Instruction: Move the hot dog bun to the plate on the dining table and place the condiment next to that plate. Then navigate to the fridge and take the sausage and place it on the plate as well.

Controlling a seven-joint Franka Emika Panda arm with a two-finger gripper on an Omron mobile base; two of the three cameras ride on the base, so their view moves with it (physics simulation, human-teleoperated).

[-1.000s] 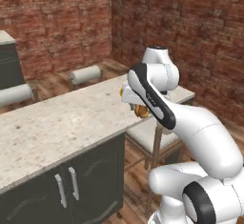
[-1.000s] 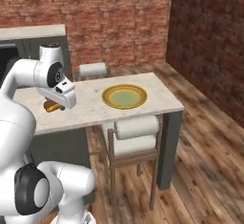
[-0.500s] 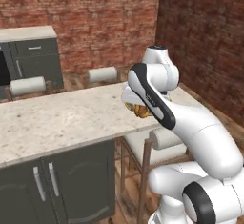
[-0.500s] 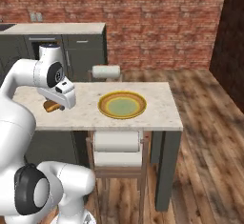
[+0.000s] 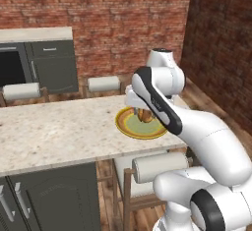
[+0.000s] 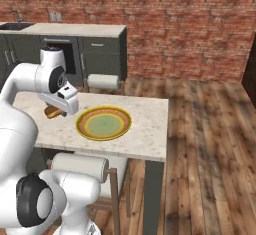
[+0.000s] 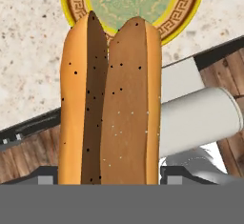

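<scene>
Beige speckled counter (image 6: 145, 134) carried the plate (image 6: 103, 123); jaws gripped the hot dog bun (image 7: 110, 104), its long axis pointing toward the plate.

Arm (image 5: 197, 131): glossy white rounded link shells, separated by dark grey to black joint bands. A black circular cap (image 6: 32, 206) closes the lower joint housing.

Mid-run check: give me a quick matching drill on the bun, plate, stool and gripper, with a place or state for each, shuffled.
Things:
1. bun
2. plate
3. stool
4. gripper

Places or states:
A. flat on the table, nothing on it
B. on the table's far side
C. shut on the bun
D. held in the air, near the plate

Pairs: 1-D, 2-A, 3-B, 4-C
</scene>
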